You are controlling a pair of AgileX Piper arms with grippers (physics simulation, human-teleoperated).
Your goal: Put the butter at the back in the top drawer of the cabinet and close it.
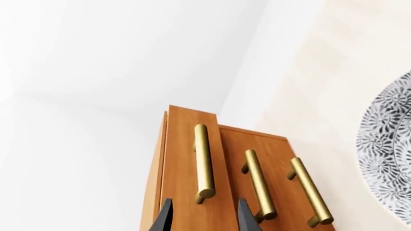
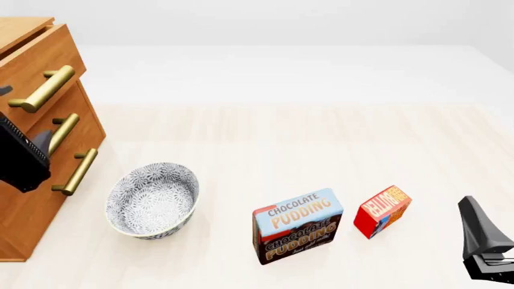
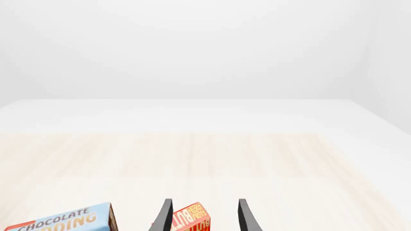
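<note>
The butter [image 2: 382,211] stood on the tabletop [image 2: 321,138] near the front edge, right of centre, just beside the pudding box [image 2: 297,226] and apart from it. The right gripper [image 3: 204,216] hung in front of the butter and to its right with its jaws spread wide, grasping nothing; in the front view it showed near the front right corner. The cabinet [image 2: 32,198] filled the left edge, its top drawer [image 2: 36,66] jutting slightly past the two below. The left gripper [image 1: 202,216] faced that drawer's handle [image 1: 203,163], jaws released and clear of it. A bowl [image 2: 153,200] sat near the cabinet. The middle and back of the tabletop lay bare.
</note>
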